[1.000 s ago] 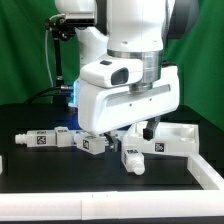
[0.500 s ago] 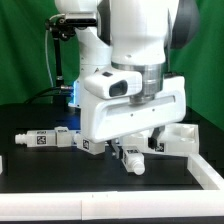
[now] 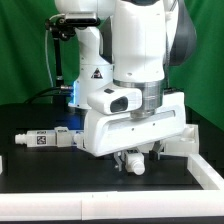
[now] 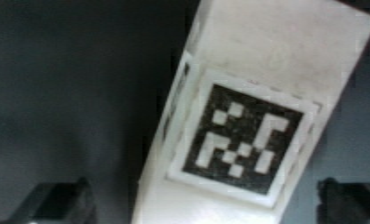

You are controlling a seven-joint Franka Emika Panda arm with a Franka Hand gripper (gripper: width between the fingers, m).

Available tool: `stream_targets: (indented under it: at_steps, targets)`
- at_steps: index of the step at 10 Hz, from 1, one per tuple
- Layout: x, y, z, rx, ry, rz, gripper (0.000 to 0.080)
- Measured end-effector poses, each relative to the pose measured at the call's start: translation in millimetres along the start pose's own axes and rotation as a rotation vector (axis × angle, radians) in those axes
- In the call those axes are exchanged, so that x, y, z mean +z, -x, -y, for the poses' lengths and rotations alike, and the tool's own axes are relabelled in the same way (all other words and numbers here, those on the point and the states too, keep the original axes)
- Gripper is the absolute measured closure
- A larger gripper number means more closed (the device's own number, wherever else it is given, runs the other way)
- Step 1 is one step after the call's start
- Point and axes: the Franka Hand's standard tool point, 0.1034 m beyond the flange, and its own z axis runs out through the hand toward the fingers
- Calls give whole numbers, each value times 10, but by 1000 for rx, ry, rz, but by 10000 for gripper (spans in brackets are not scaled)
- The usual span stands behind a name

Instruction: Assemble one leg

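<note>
A white square-sided leg (image 4: 235, 120) with a black-and-white tag fills the wrist view. It lies on the dark table between my two dark fingertips (image 4: 57, 200), with a gap on each side. In the exterior view my gripper (image 3: 133, 160) is low over this leg (image 3: 131, 165), whose end shows just below the hand. The gripper is open and straddles the leg. Another tagged leg (image 3: 45, 140) lies at the exterior view's left. The big white hand hides the parts behind it.
A white panel part (image 3: 188, 140) lies at the exterior view's right, partly behind the hand. A white raised border (image 3: 60, 207) runs along the front of the black table and turns up at the right (image 3: 208, 172).
The hand has come down and shifted toward the exterior view's right, onto the leg near the front. It now covers most of the tagged white block in the middle that showed before.
</note>
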Motion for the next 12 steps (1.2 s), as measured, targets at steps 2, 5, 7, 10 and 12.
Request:
stream_targets:
  at_steps: [2,5,7,10,12]
  targets:
    - [0,0,0,0,0,0,412]
    - [1,0,0,0,0,0,511]
    - [-90,-14,-65,-24,-4,11,511]
    - [-475,373,-510,-100,7,25,511]
    - [-616,602,-941,-123,20,11,511]
